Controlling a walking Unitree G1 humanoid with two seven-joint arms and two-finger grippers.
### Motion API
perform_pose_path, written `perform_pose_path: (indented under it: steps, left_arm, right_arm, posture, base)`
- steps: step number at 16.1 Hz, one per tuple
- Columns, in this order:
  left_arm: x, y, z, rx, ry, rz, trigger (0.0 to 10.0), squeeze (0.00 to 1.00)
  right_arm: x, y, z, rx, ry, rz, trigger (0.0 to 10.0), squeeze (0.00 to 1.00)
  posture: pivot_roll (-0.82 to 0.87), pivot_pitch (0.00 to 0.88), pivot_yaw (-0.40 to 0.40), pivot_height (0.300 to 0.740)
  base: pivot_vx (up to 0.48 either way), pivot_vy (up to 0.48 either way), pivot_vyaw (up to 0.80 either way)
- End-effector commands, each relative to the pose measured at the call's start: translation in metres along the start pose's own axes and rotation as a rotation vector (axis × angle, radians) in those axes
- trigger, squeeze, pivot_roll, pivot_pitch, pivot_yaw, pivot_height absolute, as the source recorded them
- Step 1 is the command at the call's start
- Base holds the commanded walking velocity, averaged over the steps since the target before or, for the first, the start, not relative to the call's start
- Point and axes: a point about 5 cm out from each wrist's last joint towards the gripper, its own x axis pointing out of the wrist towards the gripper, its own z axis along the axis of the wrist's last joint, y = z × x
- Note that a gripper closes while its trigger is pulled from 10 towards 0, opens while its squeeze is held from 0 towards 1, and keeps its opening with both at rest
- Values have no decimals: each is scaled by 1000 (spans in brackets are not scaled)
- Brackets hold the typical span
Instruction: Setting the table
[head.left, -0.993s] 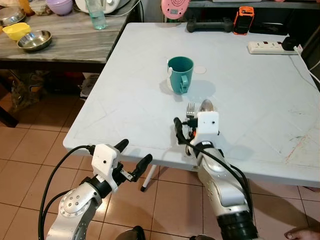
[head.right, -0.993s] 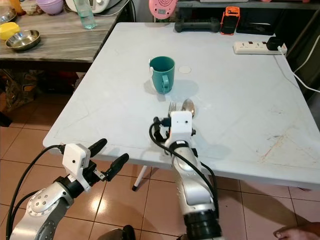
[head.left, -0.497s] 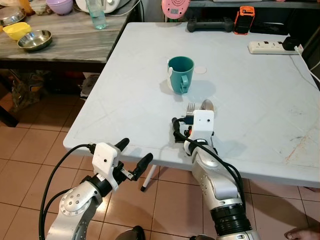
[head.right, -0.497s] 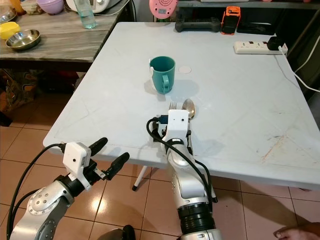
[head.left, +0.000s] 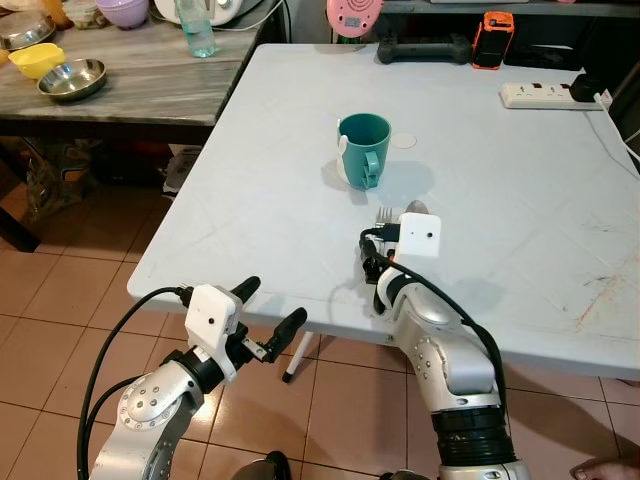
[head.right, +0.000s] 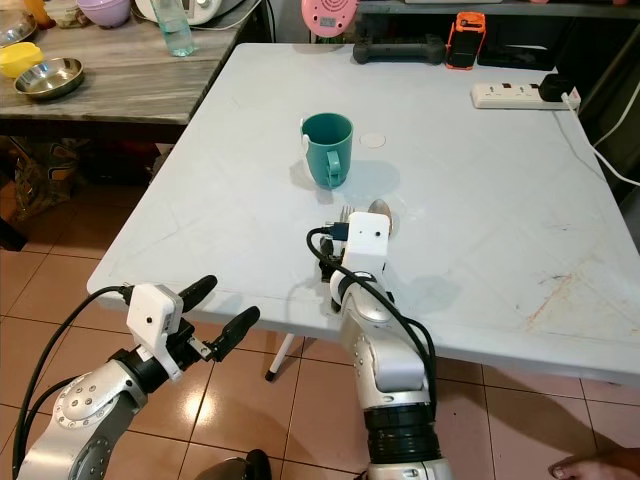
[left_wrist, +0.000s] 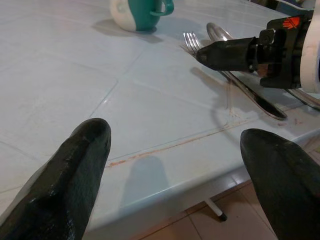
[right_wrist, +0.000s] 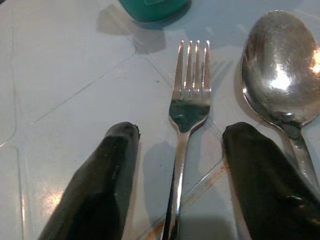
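Between right hand (right_wrist: 177, 180) fingers — fork (right_wrist: 187, 97)

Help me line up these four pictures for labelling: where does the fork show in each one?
Left eye view: fork on the white table, tines just clear of the right gripper's wrist.
Right eye view: fork, same spot.
Left wrist view: fork, beside the spoon.
Right wrist view: fork, between the right gripper's open fingers.
Shared landmark: the teal mug, beyond the tines.

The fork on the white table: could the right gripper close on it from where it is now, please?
Probably yes: the right gripper is open, its fingers either side of the fork handle, nothing between them. The spoon lies just outside one finger.
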Motion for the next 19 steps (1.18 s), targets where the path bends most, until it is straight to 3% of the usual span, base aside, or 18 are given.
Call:
perform_pose_path:
  steps: [1,4,9,14,19]
  left_arm:
    - [-2,0,-3,-2,29,-17,10000,0]
    - [-1,-2,-2,-1,36,-35,10000,0]
    - [0,-4,-4,-11,59,-55,10000,0]
    - [2,-5,-12,-23,84,-58,10000,0]
    - [2,-6,-20,-33,98,-60,10000,0]
  right_arm:
    - [-4,-6,-26,38,152,-57,0,0]
    - [-6,-9,-28,44,198,-76,0,0]
    - [0,-8,-29,69,274,26,0,0]
    - [11,-14,-25,-100,288,67,0,0]
    - [14,-20,-30,-99,308,64,0,0]
  posture:
    - [-1,182,86,740]
    - [-5,182,89,740]
    - [-6,179,86,740]
    - [-8,179,78,740]
    - [-11,181,74,740]
  base:
    - [0,0,0]
    - [0,0,0]
    - [0,0,0]
    - [0,0,0]
    - [0,0,0]
